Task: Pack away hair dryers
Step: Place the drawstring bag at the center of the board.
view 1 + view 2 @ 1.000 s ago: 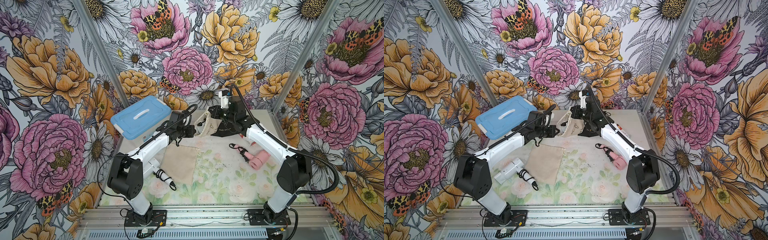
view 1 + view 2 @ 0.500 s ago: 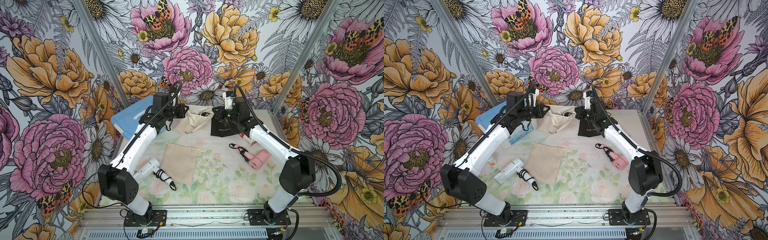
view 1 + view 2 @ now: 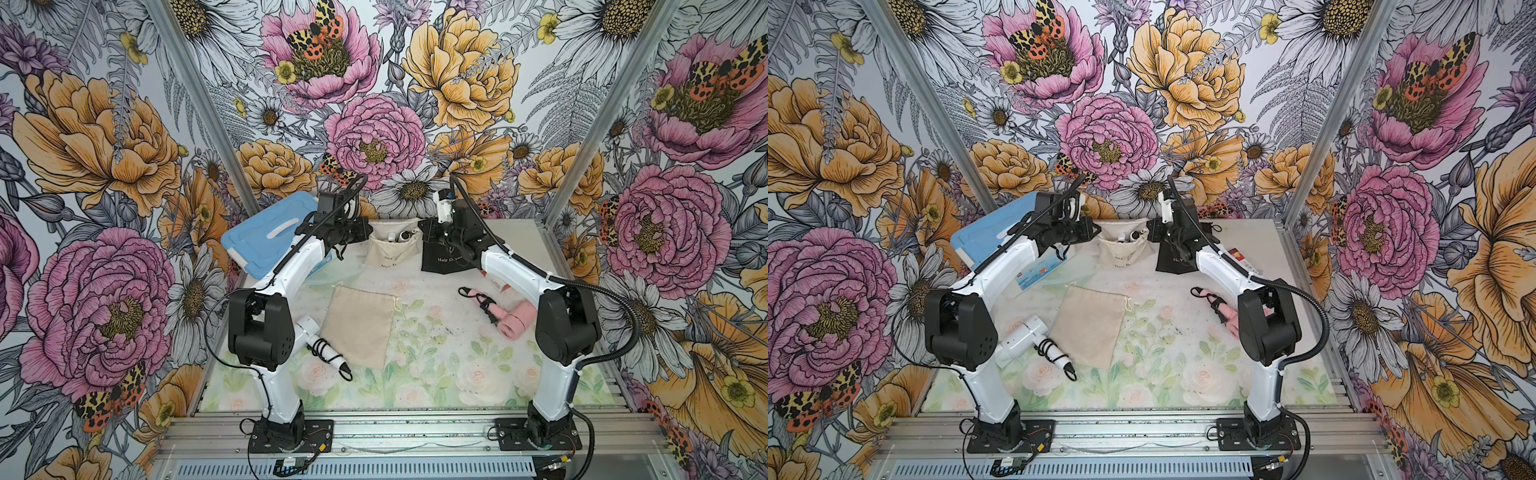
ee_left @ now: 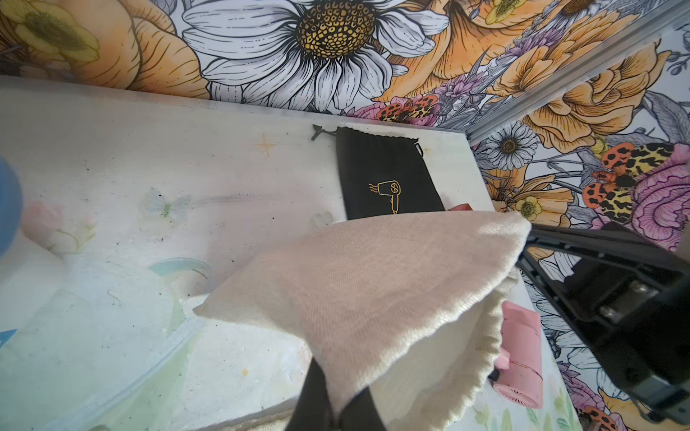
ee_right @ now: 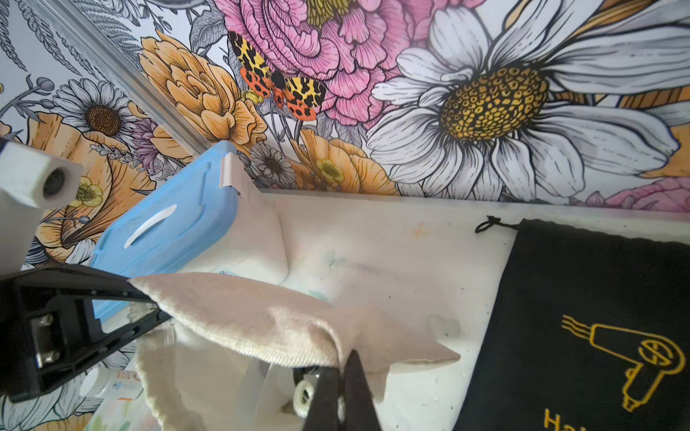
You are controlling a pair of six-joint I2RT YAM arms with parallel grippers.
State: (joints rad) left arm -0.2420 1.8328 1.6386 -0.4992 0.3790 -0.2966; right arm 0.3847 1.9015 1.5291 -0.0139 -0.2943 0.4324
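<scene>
My left end effector [image 3: 369,231] and right end effector [image 3: 420,231] each clenched one rim corner of the beige pouch [image 3: 392,254], a white hair dryer [image 3: 397,237] showing inside.

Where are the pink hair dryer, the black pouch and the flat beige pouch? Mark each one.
pink hair dryer [image 3: 518,319]: in a top view, on its round body.
black pouch [image 4: 390,189]: left wrist view, on its gold print.
flat beige pouch [image 3: 359,328]: in a top view, middle of the cloth.
</scene>
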